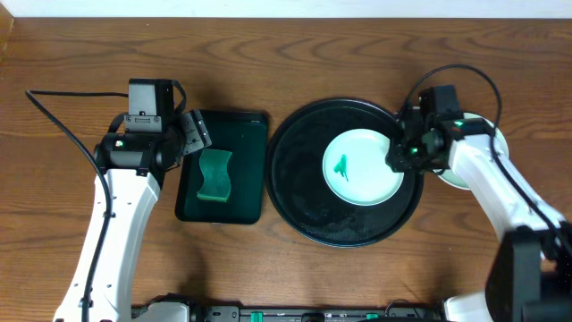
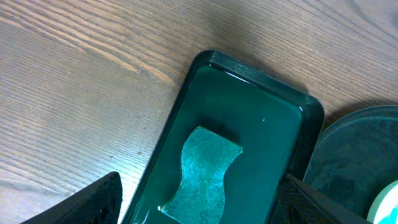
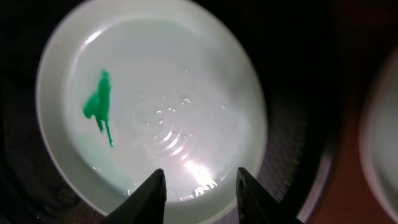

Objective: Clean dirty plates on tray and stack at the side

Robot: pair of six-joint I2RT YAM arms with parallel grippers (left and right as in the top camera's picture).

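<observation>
Wooden table [image 1: 268, 36], smeared plate [image 3: 155, 93] beneath right hand [image 3: 200, 186]

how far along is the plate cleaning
Early. Possibly done: a second plate lies beside the black tray, only partly in view. In hand: the smeared plate sits on that tray, green smear unwiped, the right gripper with jaws apart above its rim. The left gripper hangs open over the sponge in the green tray. Left: wipe, then stack.
</observation>
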